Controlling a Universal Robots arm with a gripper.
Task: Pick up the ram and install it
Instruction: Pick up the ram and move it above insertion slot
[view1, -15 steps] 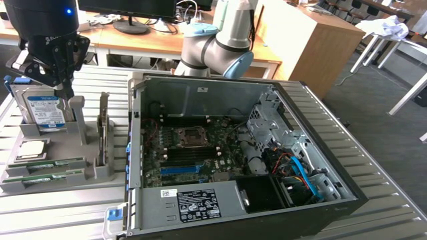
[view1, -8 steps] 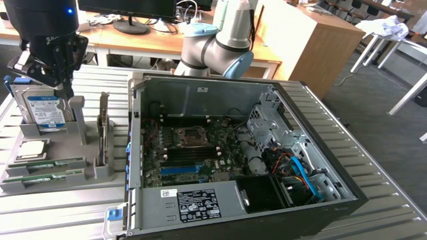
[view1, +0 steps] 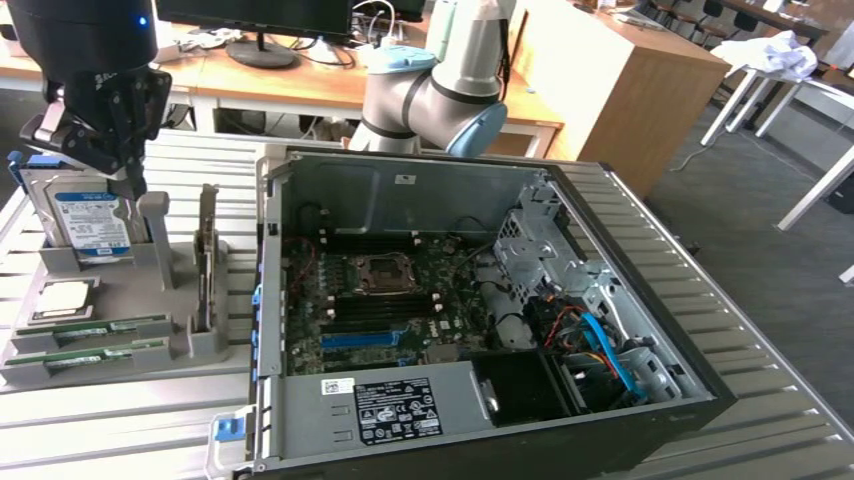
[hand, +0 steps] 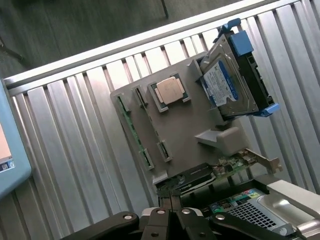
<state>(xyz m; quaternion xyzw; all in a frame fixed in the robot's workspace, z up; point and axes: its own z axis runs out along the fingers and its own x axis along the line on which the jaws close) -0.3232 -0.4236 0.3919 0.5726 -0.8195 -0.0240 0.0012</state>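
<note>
Two ram sticks lie in slots at the front of a grey holder (view1: 200, 345) left of the computer; the ram (view1: 96, 329) and its twin (view1: 91, 354) are thin green strips. In the wrist view the ram (hand: 132, 129) runs along the holder's edge. My gripper (view1: 130, 183) hangs above the holder's back end, over the hard drive (view1: 91, 222), well above the ram sticks. Its fingers (hand: 170, 205) are pressed together with nothing between them. The open computer case (view1: 400, 190) shows the motherboard (view1: 387, 300) with its dark memory slots.
The holder also carries a silver processor (view1: 64, 300) and an upright expansion card (view1: 208, 255). The case wall stands right beside the holder. All of it rests on a ribbed metal table (view1: 761, 330). Desks and a monitor stand behind.
</note>
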